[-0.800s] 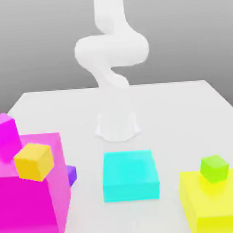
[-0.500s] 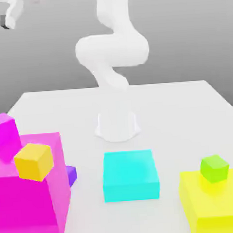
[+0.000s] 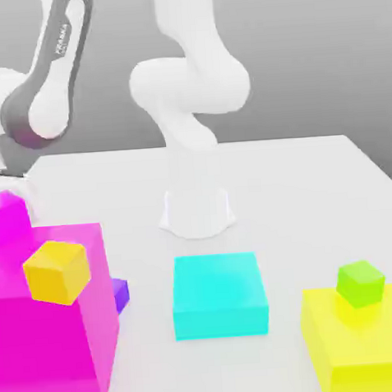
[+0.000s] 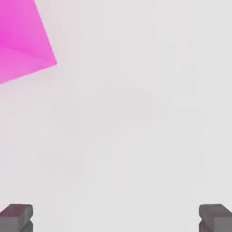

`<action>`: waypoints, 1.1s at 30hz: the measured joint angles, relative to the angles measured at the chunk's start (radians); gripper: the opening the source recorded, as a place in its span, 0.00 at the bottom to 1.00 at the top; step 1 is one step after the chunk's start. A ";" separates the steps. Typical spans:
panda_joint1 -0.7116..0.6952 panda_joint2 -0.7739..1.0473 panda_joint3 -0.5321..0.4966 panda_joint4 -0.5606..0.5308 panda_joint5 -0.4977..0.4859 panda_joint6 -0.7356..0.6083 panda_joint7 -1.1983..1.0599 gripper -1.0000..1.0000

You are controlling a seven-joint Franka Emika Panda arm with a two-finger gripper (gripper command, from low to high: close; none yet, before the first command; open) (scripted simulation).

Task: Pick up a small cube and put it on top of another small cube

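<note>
Purple is the colour to hunt for: the small purple cube (image 3: 120, 294) sits on the white counter (image 3: 298, 192), tucked behind the large magenta block (image 3: 53, 341), by its far right corner, with just a corner of it showing in the exterior view. Its target, the small magenta cube (image 3: 7, 225), rests on the far top corner of that big block, close to a yellow-orange cube (image 3: 57, 271) on the nearer edge. The arm (image 3: 47, 86) reaches in at the exterior view's left, above and behind the magenta cube. In the hand view the end effector (image 4: 116, 217) has its two dark fingertips (image 4: 16, 216) spread wide with nothing between them, looking down at bare counter and a corner of magenta. The step in hand appears to be the approach, so the arm should travel over the big block and come down beside it. Because the purple cube is close behind the block, I would judge it wise to align the fingers so neither has to squeeze between cube and wall, and to descend straight to avoid clipping the yellow-orange cube.
</note>
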 joint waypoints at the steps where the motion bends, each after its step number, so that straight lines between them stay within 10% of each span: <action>1: 0.013 0.018 0.010 -0.037 0.025 0.024 -0.009 0.50; 13: 0.197 -0.031 0.132 -0.263 0.099 0.431 0.302 0.50; 17: 0.039 0.108 0.366 -0.234 0.356 0.541 0.129 0.50; 20: -0.142 0.213 0.543 -0.215 0.362 0.630 0.117 0.50; 21: -0.170 0.234 0.569 -0.212 0.360 0.648 0.116 0.00; 33: -0.056 0.075 0.419 -0.244 0.211 0.520 0.233 0.00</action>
